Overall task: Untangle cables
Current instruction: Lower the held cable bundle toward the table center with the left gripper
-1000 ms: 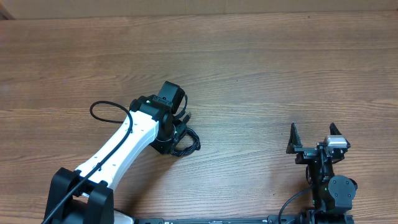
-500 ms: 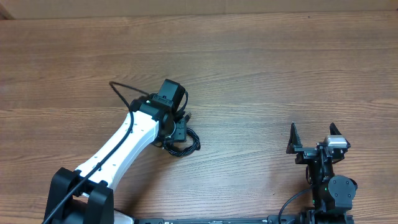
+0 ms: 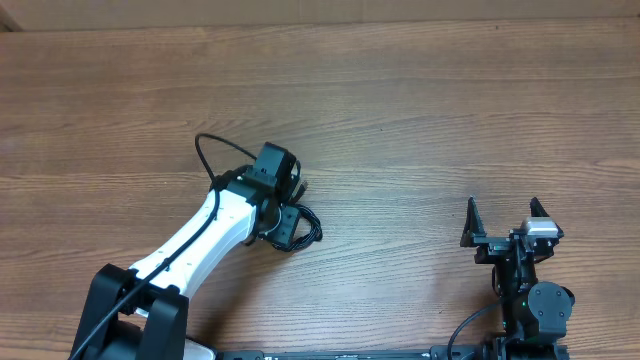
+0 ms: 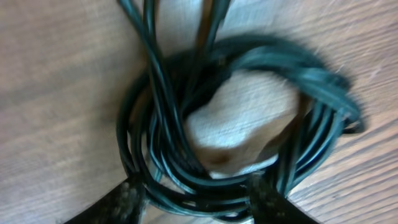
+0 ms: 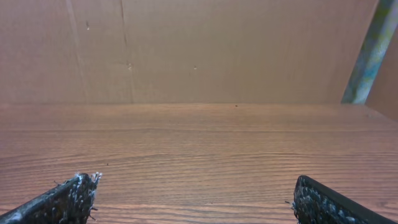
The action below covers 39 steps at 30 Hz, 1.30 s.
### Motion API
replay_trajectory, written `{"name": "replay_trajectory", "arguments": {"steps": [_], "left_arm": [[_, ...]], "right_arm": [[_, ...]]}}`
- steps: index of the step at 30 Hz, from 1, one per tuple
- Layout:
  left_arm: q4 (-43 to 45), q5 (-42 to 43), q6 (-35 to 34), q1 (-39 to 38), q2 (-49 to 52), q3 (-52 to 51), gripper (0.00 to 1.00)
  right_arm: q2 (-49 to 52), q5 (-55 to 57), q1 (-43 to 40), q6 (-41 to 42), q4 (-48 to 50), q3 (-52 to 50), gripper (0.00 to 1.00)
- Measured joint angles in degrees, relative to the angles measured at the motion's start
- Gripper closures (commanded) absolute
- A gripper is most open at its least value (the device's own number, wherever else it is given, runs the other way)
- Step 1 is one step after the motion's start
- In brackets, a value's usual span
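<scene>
Closest to me, at the bench's (image 3: pixel 420 120) near right edge, my right claw (image 3: pixel 503 207) hangs spread as wide as it goes with nothing in it, bare wood between its fingers (image 5: pixel 62 199) in the wrist view. Further in, left of centre, my left claw (image 4: pixel 199 200) stands about half spread, pointed down onto the cables (image 4: pixel 155 124), its two fingers (image 4: pixel 130 199) set against the near arc of the coil with strands crossing the gap; whether it pinches them I cannot tell. The cables lie bundled in a loose black coil on the wood, several strands running away beyond it.
</scene>
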Motion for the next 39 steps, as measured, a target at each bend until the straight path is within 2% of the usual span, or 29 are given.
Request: {"name": "replay_trajectory", "arguments": {"steps": [2, 5, 7, 9, 10, 15, 27, 33, 39], "left_arm": [[0.04, -0.07, -1.18, 0.00, 0.00, -1.20, 0.53], [1.09, -0.13, -4.66, 0.00, 0.00, -2.91, 0.70], [2.67, -0.22, -7.63, 0.00, 0.00, -4.09, 0.73], [4.09, -0.24, -11.02, 0.00, 0.00, -5.20, 0.91], [4.68, -0.26, -12.35, 0.00, -0.02, -5.60, 0.96], [6.58, -0.13, -18.14, 0.00, -0.24, -6.32, 0.95], [6.43, 0.94, -21.38, 0.00, -0.28, -6.60, 0.96], [6.40, 2.43, -27.98, 0.00, -0.50, -7.10, 0.96], [5.73, 6.10, -31.26, 0.00, -0.50, -7.39, 0.96]], "right_arm": [[0.00, 0.00, 0.00, -0.02, -0.02, 0.00, 0.00], [0.00, 0.02, 0.02, -0.02, 0.00, 0.00, 0.00], [0.00, 0.00, 0.00, 0.00, -0.04, 0.00, 0.00], [0.00, 0.02, 0.00, 0.00, 0.00, 0.00, 0.00], [0.00, 0.00, 0.02, 0.00, 0.00, 0.00, 0.00], [0.00, -0.02, 0.00, 0.02, -0.02, 0.00, 0.00], [0.00, 0.00, 0.00, 0.02, 0.00, 0.00, 0.00], [0.00, 0.00, 0.00, 0.02, 0.02, 0.00, 0.00], [0.00, 0.00, 0.02, -0.02, 0.00, 0.00, 0.00]]}}
